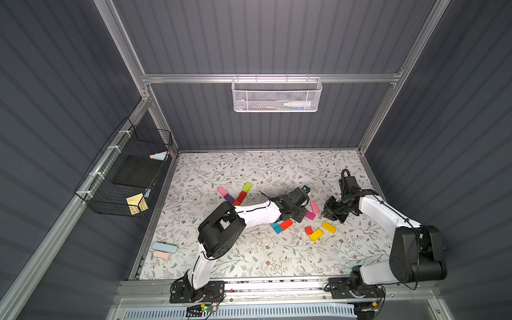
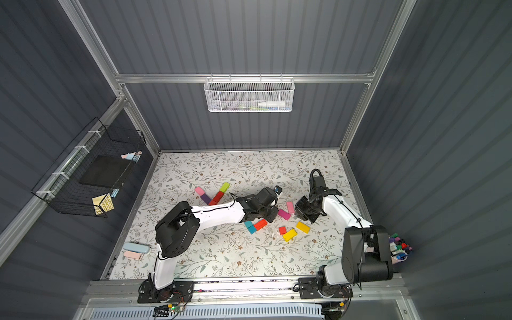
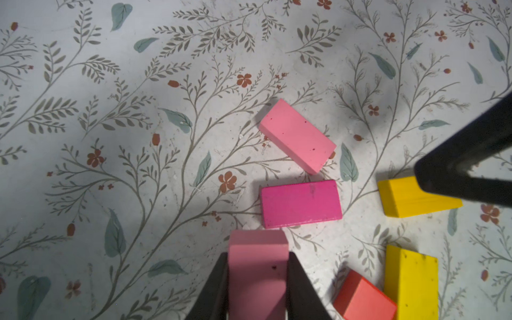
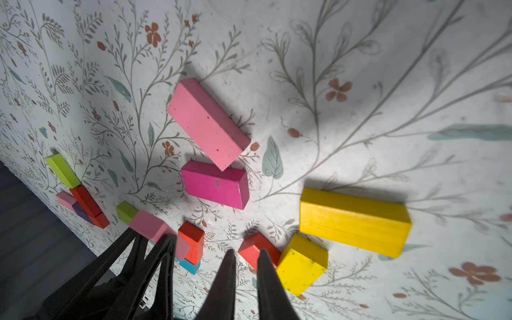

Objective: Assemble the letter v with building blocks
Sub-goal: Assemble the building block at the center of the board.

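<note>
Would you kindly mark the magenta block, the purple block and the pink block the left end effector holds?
Magenta block [image 3: 301, 203]: left wrist view, top face.
Purple block [image 1: 228, 197]: a top view, top face.
Held pink block [image 3: 257, 270]: left wrist view, upper face.

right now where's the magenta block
In both top views the magenta block lies flat right of the table's centre, just in front of the loose pink block, left of the yellow blocks.

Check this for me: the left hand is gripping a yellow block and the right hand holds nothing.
One thing is wrong: the left hand grips a pink block, not a yellow one. The left wrist view shows it clamped between the fingers. The right hand does hold nothing.
</note>
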`<move>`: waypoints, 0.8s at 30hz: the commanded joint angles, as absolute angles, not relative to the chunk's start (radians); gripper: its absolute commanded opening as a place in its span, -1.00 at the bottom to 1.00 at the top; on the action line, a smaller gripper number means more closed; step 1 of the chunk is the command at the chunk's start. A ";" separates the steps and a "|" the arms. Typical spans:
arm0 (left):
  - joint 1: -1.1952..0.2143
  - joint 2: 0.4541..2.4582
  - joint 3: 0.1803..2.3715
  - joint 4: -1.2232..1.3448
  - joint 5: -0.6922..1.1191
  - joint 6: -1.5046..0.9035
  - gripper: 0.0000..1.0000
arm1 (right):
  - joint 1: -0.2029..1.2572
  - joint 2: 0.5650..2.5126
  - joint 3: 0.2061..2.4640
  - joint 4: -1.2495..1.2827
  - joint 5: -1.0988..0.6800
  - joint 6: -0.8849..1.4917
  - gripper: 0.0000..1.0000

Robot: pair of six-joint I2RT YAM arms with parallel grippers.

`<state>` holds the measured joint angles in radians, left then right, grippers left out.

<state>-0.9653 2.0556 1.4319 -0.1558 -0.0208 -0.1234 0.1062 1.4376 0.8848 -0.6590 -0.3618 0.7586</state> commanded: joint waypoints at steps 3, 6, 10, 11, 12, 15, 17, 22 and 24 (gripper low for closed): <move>-0.964 2.092 1.421 -0.124 -0.039 -0.126 -1.00 | 0.100 1.426 0.892 -0.679 -0.362 0.762 -0.63; -0.963 2.111 1.424 -0.129 -0.048 -0.119 -1.00 | 0.098 1.421 0.885 -0.675 -0.368 0.764 -0.63; -0.963 2.125 1.422 -0.135 -0.071 -0.106 -1.00 | 0.098 1.414 0.880 -0.671 -0.369 0.763 -0.63; -0.963 2.125 1.422 -0.135 -0.078 -0.103 -0.99 | 0.095 1.416 0.879 -0.671 -0.370 0.762 -0.62; -0.963 2.125 1.422 -0.135 -0.082 -0.102 -0.99 | 0.095 1.419 0.879 -0.670 -0.371 0.762 -0.62; -0.963 2.117 1.375 -0.127 -0.076 -0.094 -0.97 | 0.096 1.427 0.878 -0.665 -0.382 0.762 -0.63; -0.964 2.118 1.373 -0.121 -0.080 -0.084 -0.90 | 0.095 1.430 0.875 -0.657 -0.385 0.763 -0.62; -0.964 2.132 1.384 -0.139 -0.104 -0.066 -0.78 | 0.094 1.435 0.870 -0.650 -0.397 0.764 -0.62; -0.964 2.133 1.378 -0.149 -0.105 -0.064 -0.74 | 0.094 1.433 0.867 -0.647 -0.397 0.765 -0.62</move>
